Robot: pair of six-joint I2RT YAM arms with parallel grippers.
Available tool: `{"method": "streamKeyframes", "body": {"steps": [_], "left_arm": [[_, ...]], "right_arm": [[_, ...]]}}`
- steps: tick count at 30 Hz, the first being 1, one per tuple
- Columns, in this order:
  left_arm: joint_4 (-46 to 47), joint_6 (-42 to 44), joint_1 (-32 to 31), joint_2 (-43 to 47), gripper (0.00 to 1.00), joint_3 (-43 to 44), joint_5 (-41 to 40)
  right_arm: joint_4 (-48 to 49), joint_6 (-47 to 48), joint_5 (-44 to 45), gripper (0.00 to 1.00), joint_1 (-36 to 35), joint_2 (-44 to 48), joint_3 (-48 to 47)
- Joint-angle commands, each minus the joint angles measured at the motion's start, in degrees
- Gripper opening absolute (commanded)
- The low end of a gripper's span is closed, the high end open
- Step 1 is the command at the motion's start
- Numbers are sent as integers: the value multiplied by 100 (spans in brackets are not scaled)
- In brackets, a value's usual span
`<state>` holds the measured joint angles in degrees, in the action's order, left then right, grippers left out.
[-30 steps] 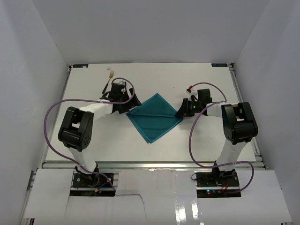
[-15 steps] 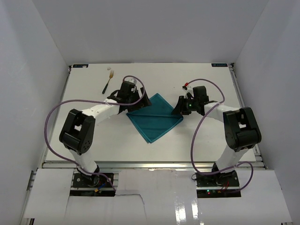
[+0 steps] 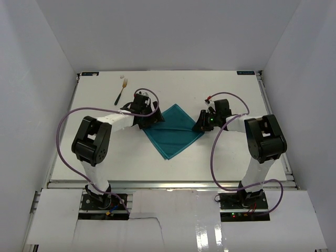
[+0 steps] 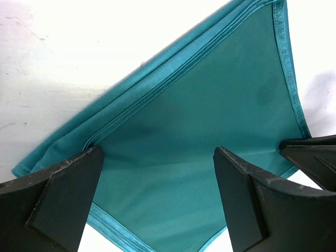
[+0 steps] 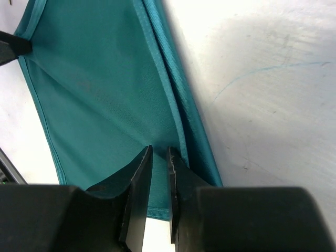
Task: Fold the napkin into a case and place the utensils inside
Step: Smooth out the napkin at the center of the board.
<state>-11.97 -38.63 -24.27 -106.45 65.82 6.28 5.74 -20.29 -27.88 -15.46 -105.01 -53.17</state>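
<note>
Cutlery first, at the far left of the white table (image 3: 105,157): the fork (image 3: 122,90) lies flat with its pale head toward the back wall, well apart from the cloth; I can pick out no other utensil from here. Just right of it, the left gripper (image 3: 148,119) hangs low over the left corner of the napkin (image 3: 173,134); its fingers (image 4: 63,194) are spread wide and grip nothing, with the teal cloth and its stitched hem showing in the broad gap between them. The napkin sits in the middle of the table, folded into a smaller diamond with stacked hems along its upper edge, lying with a crease across its middle between the two grippers. At the cloth's right corner is the right gripper (image 3: 201,125); its fingers (image 5: 137,178) are drawn in to a thin slit, pinched on the napkin's layered edge where the hems run into the fingertips.
</note>
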Motion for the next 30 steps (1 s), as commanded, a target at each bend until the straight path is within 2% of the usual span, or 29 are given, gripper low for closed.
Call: {"method": "streamKeyframes", "body": {"steps": [1,8,22,25,30], "left_arm": [[-192,66,89,28,98,-218,-320],[-236,84,116,169,98,-421,-461],[19,-118,116,494,98,-712,48],[10,-4,116,599,98,-615,84],[-16,58,107,889,98,-272,285]], "right_arm": [[-29,-27,450,24,218,-204,113],[-11,34,345,23,456,-266,245],[86,140,125,22,483,33,377],[-107,359,2,23,483,209,220],[-774,728,28,30,465,691,-158]]}}
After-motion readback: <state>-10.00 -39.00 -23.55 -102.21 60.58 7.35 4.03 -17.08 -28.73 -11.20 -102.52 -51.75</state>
